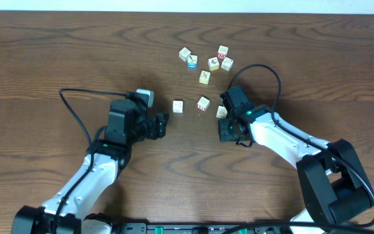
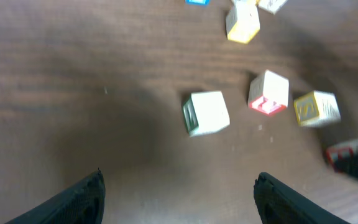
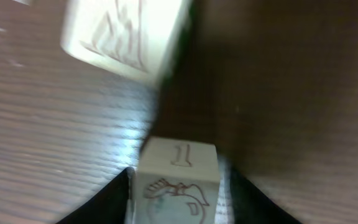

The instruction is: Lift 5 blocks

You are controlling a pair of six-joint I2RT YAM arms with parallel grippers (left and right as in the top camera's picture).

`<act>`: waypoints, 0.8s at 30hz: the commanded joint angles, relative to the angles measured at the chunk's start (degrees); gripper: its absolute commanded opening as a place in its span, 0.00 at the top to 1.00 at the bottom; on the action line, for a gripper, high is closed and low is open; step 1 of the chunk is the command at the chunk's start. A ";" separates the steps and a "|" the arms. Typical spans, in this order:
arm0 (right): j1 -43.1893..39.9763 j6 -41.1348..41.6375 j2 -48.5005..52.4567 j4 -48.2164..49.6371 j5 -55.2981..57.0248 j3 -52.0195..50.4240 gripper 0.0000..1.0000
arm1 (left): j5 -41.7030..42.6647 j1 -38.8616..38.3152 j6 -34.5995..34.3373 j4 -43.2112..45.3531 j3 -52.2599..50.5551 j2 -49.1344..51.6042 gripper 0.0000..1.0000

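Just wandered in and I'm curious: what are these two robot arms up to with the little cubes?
The right arm has its jaws either side of a small cream block marked with a 1; whether they grip it is unclear. The left arm holds its jaws wide open and empty over the table, another block just ahead. More blocks lie scattered beyond.

Overhead view: even, diffuse light from above, sharp focus, only short soft shadows and a pale overexposed strip along the top edge. Left wrist view: dimmer and mildly blurred, with a broad dark shadow across the table (image 2: pixel 73 124) at left-centre. Right wrist view: the blocks (image 3: pixel 179 180) sit too close and are out of focus, with glare streaks on the table at left and deep shadow at right.
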 commanded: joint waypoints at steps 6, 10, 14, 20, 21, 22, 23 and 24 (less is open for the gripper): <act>0.13 0.90 -0.79 -0.85 -2.43 -0.52 0.02 | -2.47 -6.69 1.92 0.33 9.03 9.53 0.24; -0.68 0.61 -5.46 -2.45 -2.38 -0.52 0.01 | -5.46 -9.86 1.95 -0.33 12.90 15.80 0.30; -3.56 -1.90 -12.39 -6.16 -2.29 -0.52 0.01 | -6.47 -10.23 1.90 -0.50 14.45 19.43 0.30; -10.99 -6.45 -22.14 -12.26 -2.21 -0.52 0.01 | -10.23 -9.77 1.92 -0.70 14.45 20.13 0.58; -12.52 -8.28 -23.26 -12.70 -2.19 -0.52 0.01 | -10.34 -9.77 1.92 -0.68 14.45 20.13 0.58; -13.51 -9.53 -23.63 -12.79 -2.19 -0.52 0.01 | -10.34 -9.77 1.92 -0.68 14.45 20.15 0.59; -14.40 -10.51 -23.69 -12.83 -2.19 -0.52 0.01 | -10.36 -9.77 1.92 -0.68 14.45 20.17 0.64; -15.17 -11.19 -23.58 -12.81 -2.19 -0.52 0.01 | -10.38 -9.77 1.92 -0.66 14.45 20.20 0.70</act>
